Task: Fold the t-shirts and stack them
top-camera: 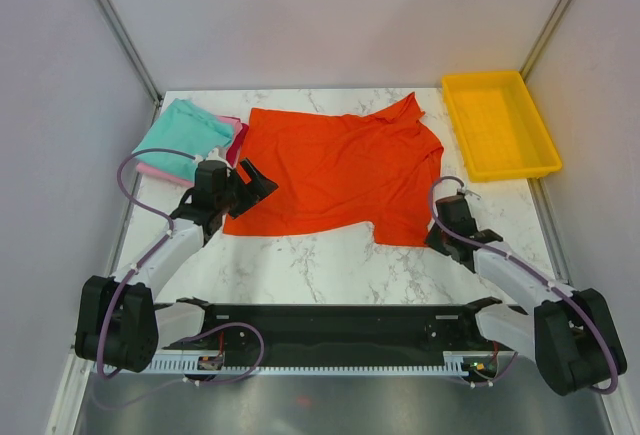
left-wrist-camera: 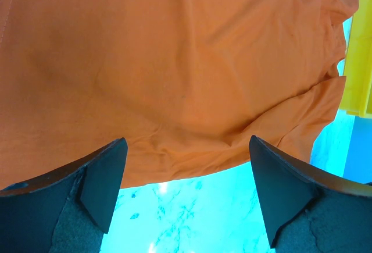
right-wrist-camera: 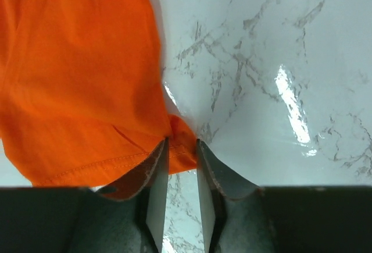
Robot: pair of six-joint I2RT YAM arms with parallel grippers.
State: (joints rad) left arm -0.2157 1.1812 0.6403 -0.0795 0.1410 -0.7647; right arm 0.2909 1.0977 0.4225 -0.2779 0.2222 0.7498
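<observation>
1. Container: a rigid yellow rectangular plastic tray [top-camera: 500,125] stands at the far right corner of the white marble-patterned table [top-camera: 330,265]. It lies well apart from both grippers, and its long side is near the shirt's far sleeve. No cloth lies in it.

2. Bright orange-red short-sleeved cloth t-shirt [top-camera: 340,170]: it is spread open across the middle of the table, somewhat wrinkled, with the collar towards the right and the hem towards the left.

3. Teal folded cloth t-shirt [top-camera: 183,133]: it sits at the far left of the table, on top of the pink cloth t-shirt [top-camera: 155,169]. The pink t-shirt shows only as a rim at the near and right edges of the teal one. The pile lies just beside the orange-red t-shirt's hem.

4. Left gripper [top-camera: 258,183]: its fingers are spread wide with nothing between them. It is at the near left corner of the orange-red t-shirt. In the left wrist view the shirt's near side edge runs just ahead of the two fingertips [left-wrist-camera: 110,166], and bare table shows between them.

5. Right gripper [top-camera: 436,238]: it is at the near right corner of the orange-red t-shirt. In the right wrist view the fingers [right-wrist-camera: 156,171] are drawn almost together, at a small fold of the near sleeve's corner. The rest of the shirt lies to their left and bare table to their right.
</observation>
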